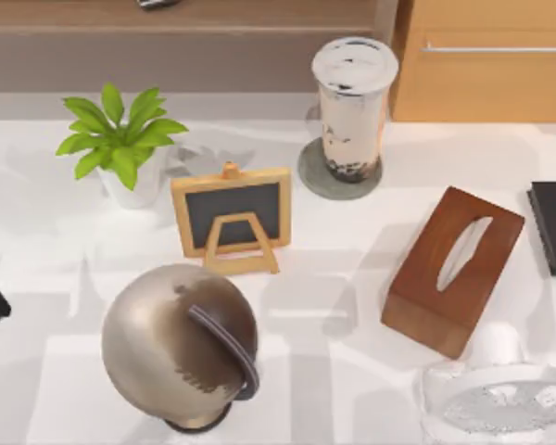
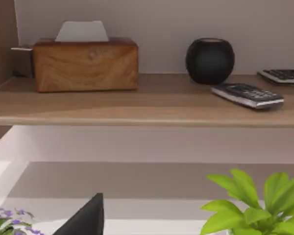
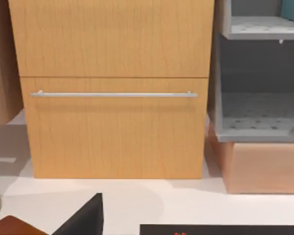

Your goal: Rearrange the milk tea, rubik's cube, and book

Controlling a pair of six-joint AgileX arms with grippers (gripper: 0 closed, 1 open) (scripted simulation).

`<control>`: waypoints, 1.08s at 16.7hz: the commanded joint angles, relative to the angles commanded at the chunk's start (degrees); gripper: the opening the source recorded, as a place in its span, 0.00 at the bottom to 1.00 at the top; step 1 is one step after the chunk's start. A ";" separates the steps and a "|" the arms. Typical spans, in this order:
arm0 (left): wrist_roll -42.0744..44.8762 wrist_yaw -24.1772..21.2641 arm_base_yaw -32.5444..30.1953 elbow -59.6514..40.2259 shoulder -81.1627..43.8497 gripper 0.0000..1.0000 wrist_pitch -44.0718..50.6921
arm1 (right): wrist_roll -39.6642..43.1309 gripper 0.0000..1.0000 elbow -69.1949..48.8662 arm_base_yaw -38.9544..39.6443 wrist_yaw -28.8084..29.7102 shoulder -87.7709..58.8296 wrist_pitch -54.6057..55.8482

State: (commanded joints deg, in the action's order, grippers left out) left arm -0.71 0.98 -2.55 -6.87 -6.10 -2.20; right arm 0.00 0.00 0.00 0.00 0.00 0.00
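**Milk tea on its coaster at the back of a crowded white worktop**

The white worktop (image 1: 352, 324) meets a wooden shelf (image 2: 147, 105) and a drawer cabinet (image 3: 115, 88) behind. The milk tea (image 1: 352, 107) stands upright on a grey coaster (image 1: 317, 178) at the back centre. Around it: potted plant (image 1: 120, 139), small chalkboard (image 1: 232, 211), metallic globe (image 1: 181, 343), wooden tissue box (image 1: 454, 269), black book (image 1: 554, 227). Whether either claw is open, I cannot tell.

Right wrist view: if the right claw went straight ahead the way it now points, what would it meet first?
Probably the wooden drawer cabinet, around its lower drawer front below the metal handle. The white table before it looks free, though depth is hard to judge.
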 joint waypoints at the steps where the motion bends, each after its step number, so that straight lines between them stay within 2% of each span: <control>1: 0.19 -0.38 0.89 2.59 2.36 1.00 0.66 | 0.00 1.00 0.00 0.00 0.00 0.00 0.00; 4: 0.68 -0.96 2.47 6.70 5.96 1.00 2.12 | 0.00 1.00 0.00 0.00 0.00 0.00 0.00; 11: 0.71 -0.98 2.55 6.87 6.10 1.00 2.20 | 0.04 1.00 -0.52 -0.14 -0.19 -0.57 0.21; 14: 0.71 -0.98 2.55 6.87 6.10 1.00 2.20 | 0.23 1.00 -5.34 -1.56 -1.75 -5.98 2.24; 18: 0.71 -0.98 2.55 6.87 6.10 1.00 2.20 | 0.36 1.00 -17.79 -5.37 -5.35 -21.69 7.74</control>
State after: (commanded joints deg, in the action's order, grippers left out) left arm 0.00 0.00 0.00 0.00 0.00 0.00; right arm 0.36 -17.79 -5.37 -5.35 -21.69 7.74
